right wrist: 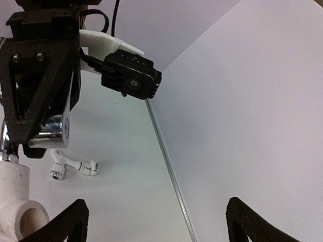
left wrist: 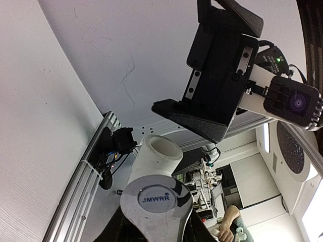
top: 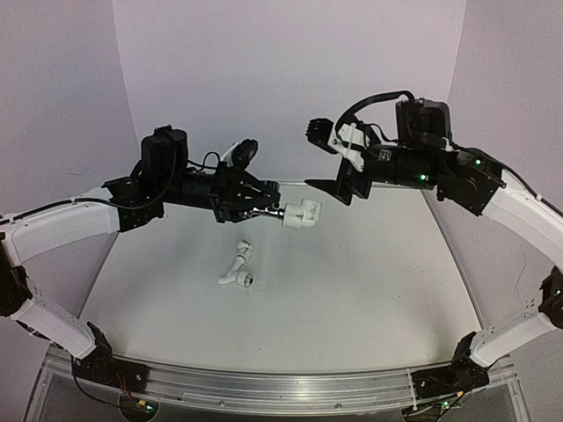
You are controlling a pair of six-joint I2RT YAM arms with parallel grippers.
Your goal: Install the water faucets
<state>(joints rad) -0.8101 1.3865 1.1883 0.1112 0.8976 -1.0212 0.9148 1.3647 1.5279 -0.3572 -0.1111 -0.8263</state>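
Chrome faucet [left wrist: 156, 199] is held aloft by the left claw [top: 260, 208], which is clenched on its body above the middle part of the tabletop [top: 369, 290]. The lever cap is turned toward the left wrist camera, and the stem is pointed right. A short white elbow fitting [top: 301, 214] is seen on the end of the stem, touching it, with one open socket left free. The faucet is judged to be at least started in the elbow; how deeply the thread is seated cannot be told.

The right claw [top: 332, 188] is released, with its jaws spread wide and nothing between them. It is positioned just right of the elbow, apart from it, and is aimed toward it.

A longer white bent pipe piece [top: 236, 271] is laid on the tabletop on the near side of the held parts, touched by neither claw.

The task is judged to be partway done: faucet and elbow are joined and lifted. What is left is judged to be a grip on the elbow by the right claw and a tightening turn.
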